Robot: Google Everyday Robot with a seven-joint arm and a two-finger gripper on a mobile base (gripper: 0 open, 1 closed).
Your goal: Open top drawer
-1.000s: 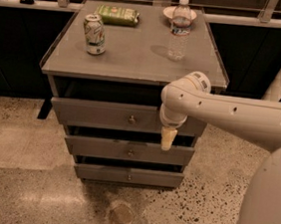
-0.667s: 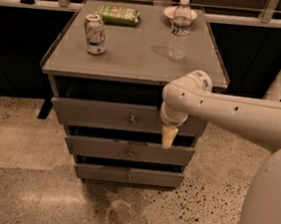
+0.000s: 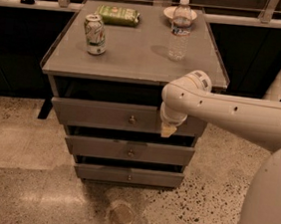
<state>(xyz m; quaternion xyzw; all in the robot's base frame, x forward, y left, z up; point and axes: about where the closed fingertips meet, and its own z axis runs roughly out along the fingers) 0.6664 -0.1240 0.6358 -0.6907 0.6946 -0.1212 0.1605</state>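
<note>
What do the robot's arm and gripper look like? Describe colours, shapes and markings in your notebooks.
The arm is a smooth, cream-white tube with a few small dark dots along its side and a rounded joint bearing small dark marks. No cables show. The gripper, in front of the top drawer to the right of its knob, ends in a short pale-yellow tip.

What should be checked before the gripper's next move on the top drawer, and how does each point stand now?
1. Top drawer found, its knob unobstructed: ok.
2. Gripper lined up on the knob: not ok; it hangs before the drawer front, right of the knob.
3. Grip on the knob: not ok, none.
4. Can and bottle upright on the cabinet top: ok.
5. Pull path: probably ok; the cup stands on the floor, well below the drawer.
</note>
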